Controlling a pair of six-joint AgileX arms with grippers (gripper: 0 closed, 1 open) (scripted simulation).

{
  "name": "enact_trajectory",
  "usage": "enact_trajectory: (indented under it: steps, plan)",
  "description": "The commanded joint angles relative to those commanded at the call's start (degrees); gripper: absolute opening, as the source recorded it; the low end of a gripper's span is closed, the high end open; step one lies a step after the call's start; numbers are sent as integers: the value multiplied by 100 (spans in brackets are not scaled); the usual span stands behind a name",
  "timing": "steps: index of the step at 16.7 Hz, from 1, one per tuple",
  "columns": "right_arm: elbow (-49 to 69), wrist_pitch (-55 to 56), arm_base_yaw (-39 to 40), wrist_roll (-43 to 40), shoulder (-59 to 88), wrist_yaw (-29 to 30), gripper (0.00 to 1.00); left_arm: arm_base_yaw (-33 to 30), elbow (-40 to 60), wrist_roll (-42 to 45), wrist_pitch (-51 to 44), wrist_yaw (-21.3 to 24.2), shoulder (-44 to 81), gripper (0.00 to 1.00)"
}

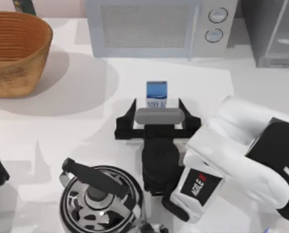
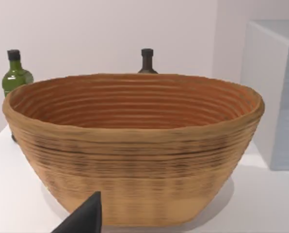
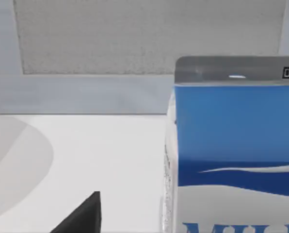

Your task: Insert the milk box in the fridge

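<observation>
The fridge [image 1: 275, 34] stands at the desk's [image 1: 86, 97] far right corner, door apparently shut, so a carried carton could strike the panel; the microwave [image 1: 159, 26] sits close behind, limiting reach; the right end effector [image 1: 157, 108] spreads wide around the upright milk box [image 1: 156, 94], not yet gripping; an off-centre closure might topple it.

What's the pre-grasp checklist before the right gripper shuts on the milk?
1. Milk box upright on the table: ok.
2. Right gripper open, fingers either side of the carton's near end: ok.
3. Carton fully between the fingers: not ok, it sits just beyond the tips.
4. Fridge door open: cannot tell.
5. Kettle clear of the gripper: ok.
6. Left gripper parked by the basket: ok.
</observation>
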Motion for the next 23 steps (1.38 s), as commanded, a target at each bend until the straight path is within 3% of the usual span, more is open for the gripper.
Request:
enact_trajectory:
  steps: [14, 23]
  plan:
    - [934, -634, -518, -13, 286, -516, 100, 0, 0, 0, 0, 0, 0, 100]
    - [934, -634, -518, -13, 286, -516, 32, 0, 0, 0, 0, 0, 0, 100]
